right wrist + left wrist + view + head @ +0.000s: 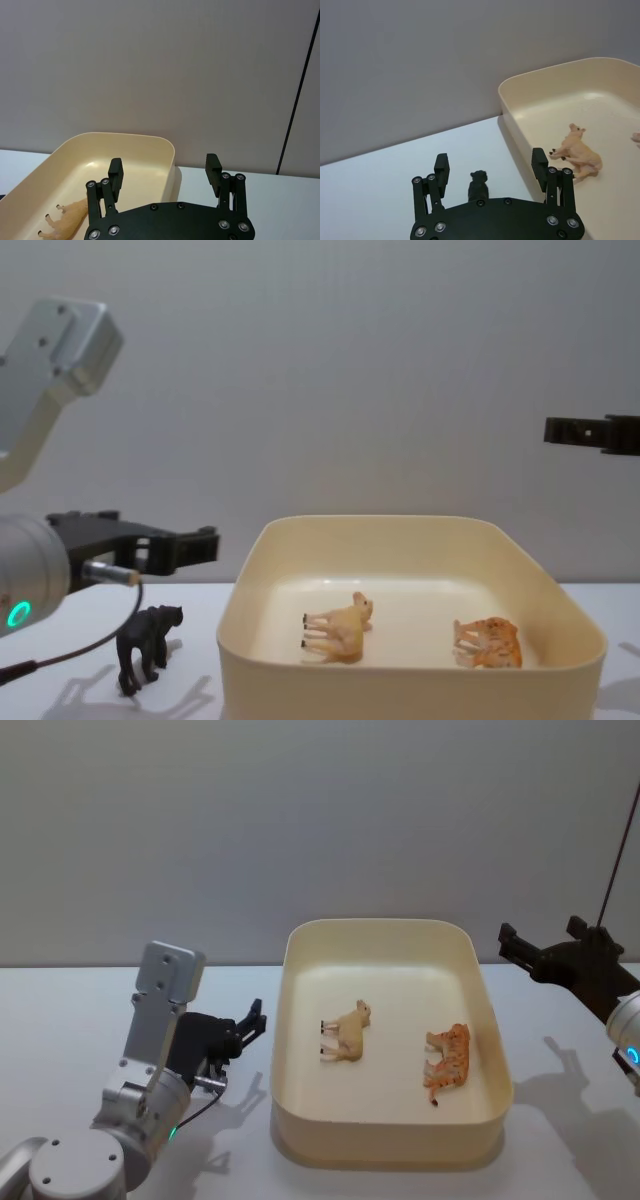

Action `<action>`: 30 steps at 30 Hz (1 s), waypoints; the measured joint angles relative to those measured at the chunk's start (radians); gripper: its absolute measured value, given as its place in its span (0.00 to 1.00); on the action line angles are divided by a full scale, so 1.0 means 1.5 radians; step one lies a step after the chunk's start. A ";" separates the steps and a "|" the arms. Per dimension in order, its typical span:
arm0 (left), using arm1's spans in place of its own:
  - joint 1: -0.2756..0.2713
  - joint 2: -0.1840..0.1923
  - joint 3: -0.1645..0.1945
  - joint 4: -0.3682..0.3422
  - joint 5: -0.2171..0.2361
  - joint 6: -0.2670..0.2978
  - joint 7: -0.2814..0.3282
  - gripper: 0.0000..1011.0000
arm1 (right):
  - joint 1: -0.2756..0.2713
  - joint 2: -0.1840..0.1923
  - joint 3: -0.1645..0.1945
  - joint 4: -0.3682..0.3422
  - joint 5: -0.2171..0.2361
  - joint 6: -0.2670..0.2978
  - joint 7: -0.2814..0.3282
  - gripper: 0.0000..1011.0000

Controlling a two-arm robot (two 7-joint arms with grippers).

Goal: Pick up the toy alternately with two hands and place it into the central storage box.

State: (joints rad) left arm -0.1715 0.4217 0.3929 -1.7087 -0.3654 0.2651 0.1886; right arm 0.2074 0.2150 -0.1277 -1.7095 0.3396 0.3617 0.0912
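The small black plastic animal figure (147,645) stands upright on the white table (60,1020), just left of the large cream plastic tub (400,695). It sits below the left gripper (490,162), between its spread fingers (441,167), untouched. The right gripper (545,945) hangs open-fingered, raised by the tub's far right corner.

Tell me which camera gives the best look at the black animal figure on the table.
The chest view: the black animal figure stands whole and side-on, left of the storage box. The left wrist view shows it end-on between the fingers of the open left gripper, its lower part cut off by the gripper body.
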 joint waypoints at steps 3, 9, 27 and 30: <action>0.002 0.000 -0.007 0.001 -0.016 0.009 0.019 0.99 | -0.001 0.001 0.001 -0.001 0.000 0.000 0.000 0.99; 0.002 -0.004 -0.017 0.016 -0.041 0.024 0.037 0.99 | -0.001 0.001 0.001 -0.002 0.001 0.000 -0.001 0.99; -0.014 -0.017 -0.026 0.070 -0.055 0.047 0.003 0.99 | -0.002 0.002 0.002 -0.003 0.002 0.000 -0.001 0.99; -0.018 -0.022 -0.027 0.082 -0.055 0.051 -0.004 0.99 | -0.002 0.002 0.002 -0.003 0.002 0.000 -0.001 0.99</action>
State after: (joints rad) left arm -0.1992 0.3890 0.3527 -1.5855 -0.4479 0.3412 0.1826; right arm 0.2042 0.2183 -0.1248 -1.7138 0.3424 0.3619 0.0892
